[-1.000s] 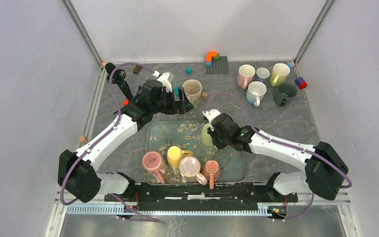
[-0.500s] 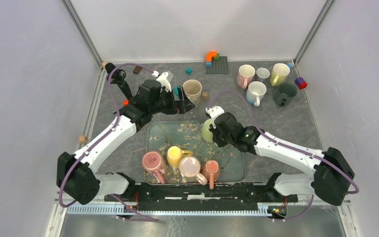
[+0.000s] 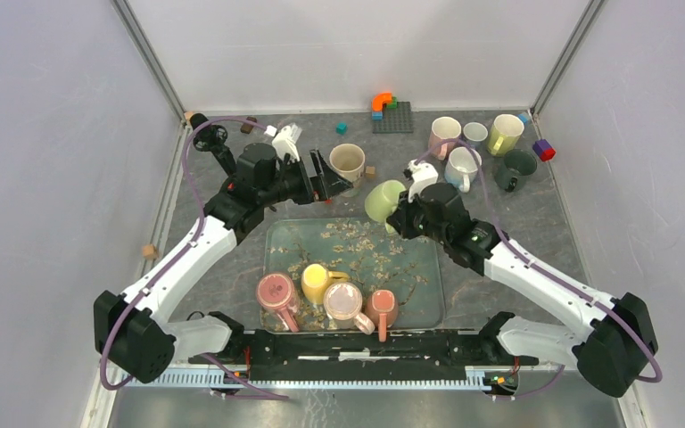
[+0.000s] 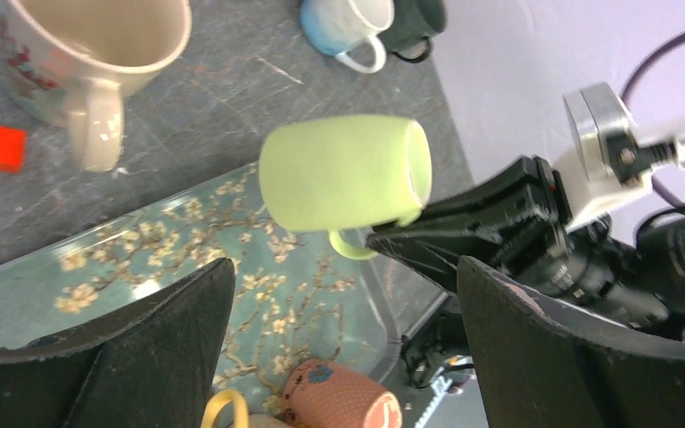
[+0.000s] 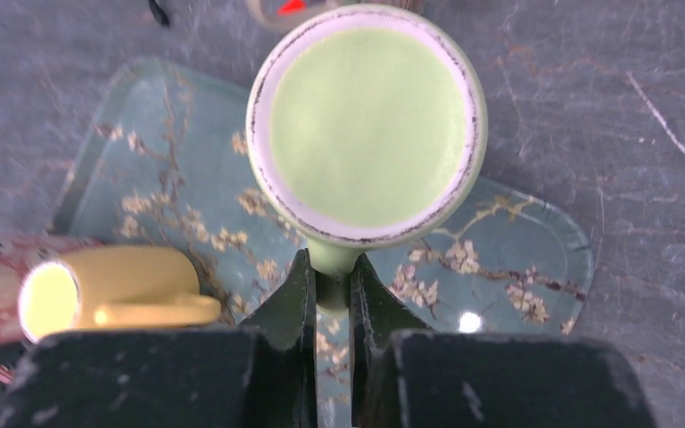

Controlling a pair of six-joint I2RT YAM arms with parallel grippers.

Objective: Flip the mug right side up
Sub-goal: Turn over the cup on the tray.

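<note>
The light green mug (image 3: pixel 383 200) hangs in the air on its side, over the upper right corner of the blossom-patterned tray (image 3: pixel 268 259), near the middle of the overhead view. Its handle points down and toward the right arm. That is probably because the handle is the only narrow part to pinch, and a hold there lets the wrist roll the mug body over. The end facing the right wrist camera is a flat green disc with a pale ring, likely the base.

The right gripper (image 5: pixel 330 272) is nearly closed, its two fingers clamped on either side of the handle, touching nothing else.

The left gripper (image 3: pixel 328 178) is spread wide and holds nothing. It hovers over the tabletop (image 3: pixel 517 214) just beside the upright beige mug (image 3: pixel 348 161), apart from the green one.
</note>
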